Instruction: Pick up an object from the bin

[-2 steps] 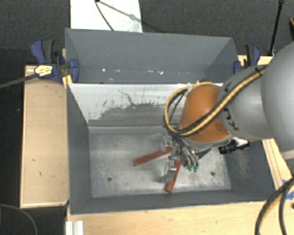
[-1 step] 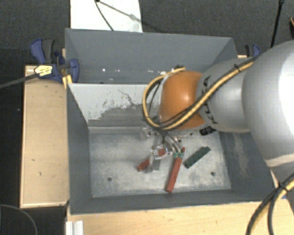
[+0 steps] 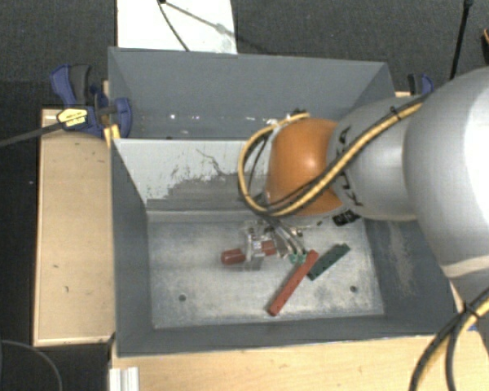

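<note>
Furthest left of the claw, the sloping left wall of the grey metal bin (image 3: 132, 243) drops to a bare stretch of scuffed floor, the widest open room about it. Next, just to the claw's left, a small dark red cylinder (image 3: 232, 257) lies on its side on the floor, its right end right up against the claw; whether the two touch cannot be told. The claw (image 3: 266, 247) itself hangs low, close over the floor near the bin's middle, under the arm's orange cover (image 3: 297, 165) and looped cables. How far open it stands cannot be told, and nothing can be seen gripped in it. To its right and a little nearer the front wall lies a long red flat stick (image 3: 290, 287), slanting. At that stick's upper end rests a short dark green bar (image 3: 329, 259), tilted the same way. Beyond these runs a narrower bare strip up to the right wall.
</note>
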### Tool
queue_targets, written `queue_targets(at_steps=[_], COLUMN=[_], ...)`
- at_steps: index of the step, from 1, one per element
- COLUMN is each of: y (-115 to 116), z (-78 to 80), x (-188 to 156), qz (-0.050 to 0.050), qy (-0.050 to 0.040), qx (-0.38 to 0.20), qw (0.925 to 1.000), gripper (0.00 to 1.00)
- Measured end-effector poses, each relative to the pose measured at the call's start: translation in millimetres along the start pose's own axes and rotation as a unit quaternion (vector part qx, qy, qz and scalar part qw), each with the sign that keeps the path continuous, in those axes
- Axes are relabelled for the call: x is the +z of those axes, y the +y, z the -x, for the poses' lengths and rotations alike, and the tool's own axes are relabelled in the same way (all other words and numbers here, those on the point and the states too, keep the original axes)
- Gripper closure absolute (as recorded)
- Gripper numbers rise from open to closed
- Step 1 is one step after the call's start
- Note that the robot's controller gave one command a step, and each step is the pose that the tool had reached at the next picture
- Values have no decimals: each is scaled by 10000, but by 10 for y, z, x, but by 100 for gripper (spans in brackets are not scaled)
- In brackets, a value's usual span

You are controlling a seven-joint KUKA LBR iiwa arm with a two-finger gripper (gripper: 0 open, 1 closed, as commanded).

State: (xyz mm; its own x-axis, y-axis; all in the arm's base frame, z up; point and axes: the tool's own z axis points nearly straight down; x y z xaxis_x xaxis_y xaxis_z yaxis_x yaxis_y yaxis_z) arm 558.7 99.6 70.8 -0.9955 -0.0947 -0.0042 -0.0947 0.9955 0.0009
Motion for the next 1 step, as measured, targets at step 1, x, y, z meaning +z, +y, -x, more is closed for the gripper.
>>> queue_targets(at_steps=[1], y=[77], z=[48], x=[-1360], qz=[5], qy=[-34], qx=[75], qw=[10000], gripper=[100])
